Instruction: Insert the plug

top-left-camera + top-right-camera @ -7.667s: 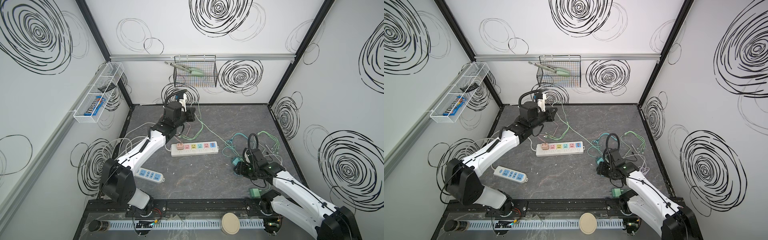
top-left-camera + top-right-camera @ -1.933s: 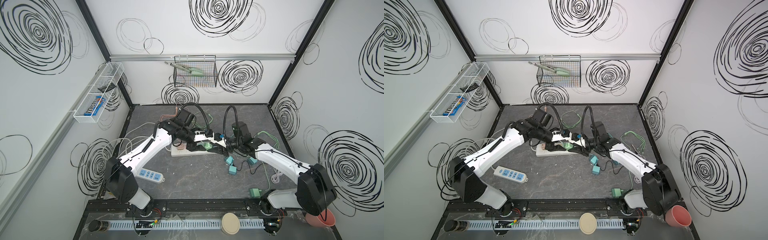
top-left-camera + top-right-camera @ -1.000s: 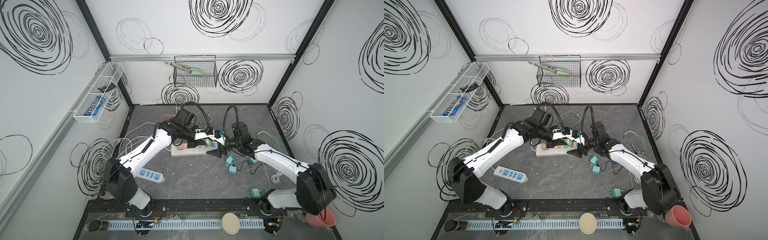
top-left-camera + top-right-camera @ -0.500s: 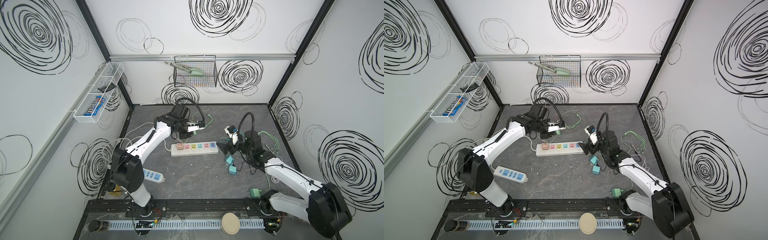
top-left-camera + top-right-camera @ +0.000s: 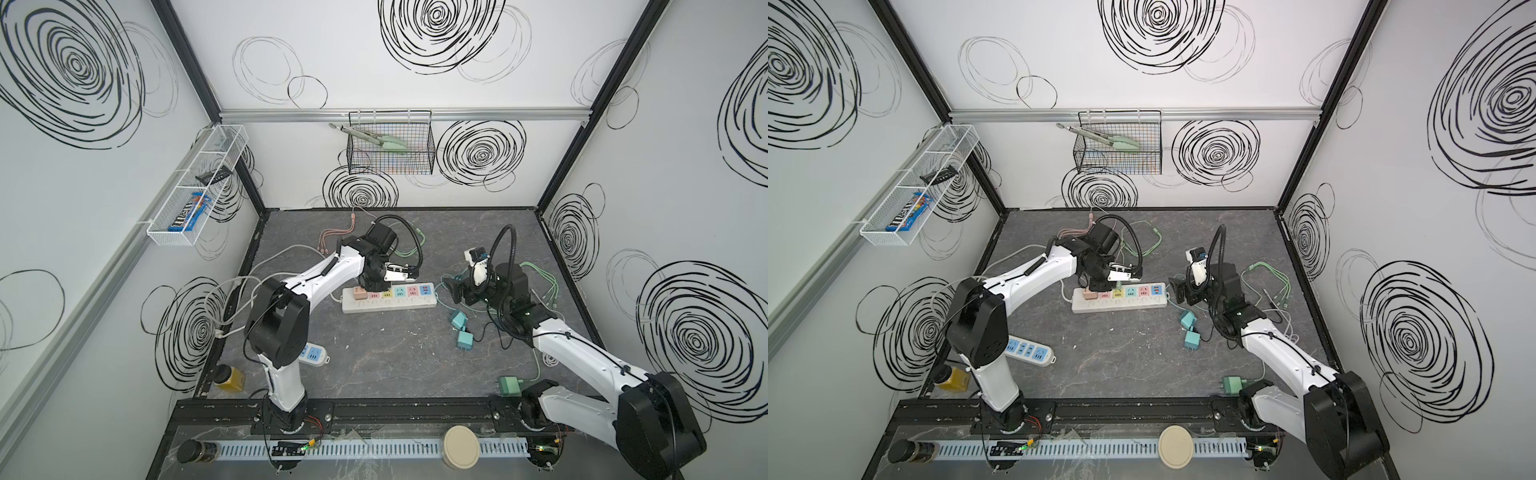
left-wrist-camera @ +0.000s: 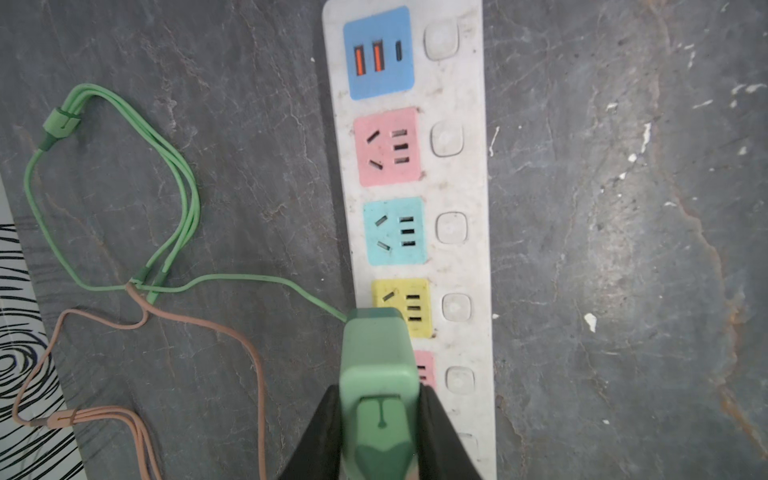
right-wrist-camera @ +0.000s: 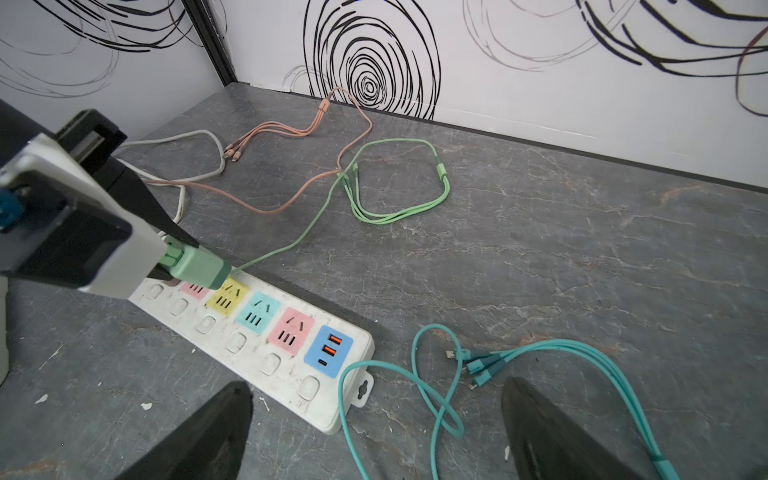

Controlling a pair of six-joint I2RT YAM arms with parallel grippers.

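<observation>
Left gripper point(image 6: 378, 388) moved nearer, now over strip point(image 6: 469, 187) left end, clamping green plug point(image 6: 376, 353), seemingly above pink socket point(image 6: 424, 370); right gripper point(image 7: 376, 382) wide, empty.

Bare tabletop point(image 5: 395, 361) in front of power strip point(image 5: 388, 306); green cable point(image 6: 194, 208) behind, teal chargers point(image 5: 464, 340) beside its end.
</observation>
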